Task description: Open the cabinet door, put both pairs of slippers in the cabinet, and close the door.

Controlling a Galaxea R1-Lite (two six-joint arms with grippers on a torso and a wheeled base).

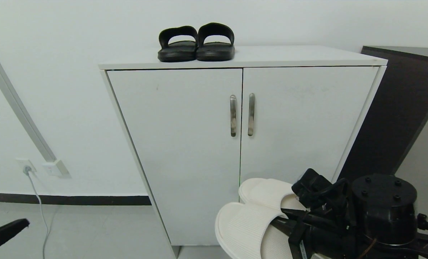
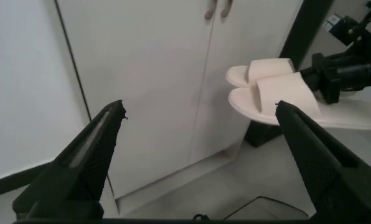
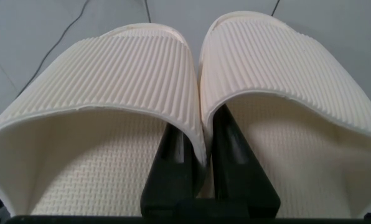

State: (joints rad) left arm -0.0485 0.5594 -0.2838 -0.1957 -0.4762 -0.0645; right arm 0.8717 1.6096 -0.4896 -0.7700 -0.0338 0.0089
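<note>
Pinching the white slippers (image 1: 249, 216) by their touching inner strap walls, right gripper (image 3: 201, 149) holds them low before the shut cabinet (image 1: 178, 151); left gripper (image 2: 199, 109), spread wide, should pull a door handle (image 1: 233, 115) first, with black slippers (image 1: 196, 45) on top.

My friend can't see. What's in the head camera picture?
A shut white two-door cabinet stands against a white wall, with a pair of black slippers on top. Low on the right, the right gripper holds a pair of white slippers in front of it.
</note>
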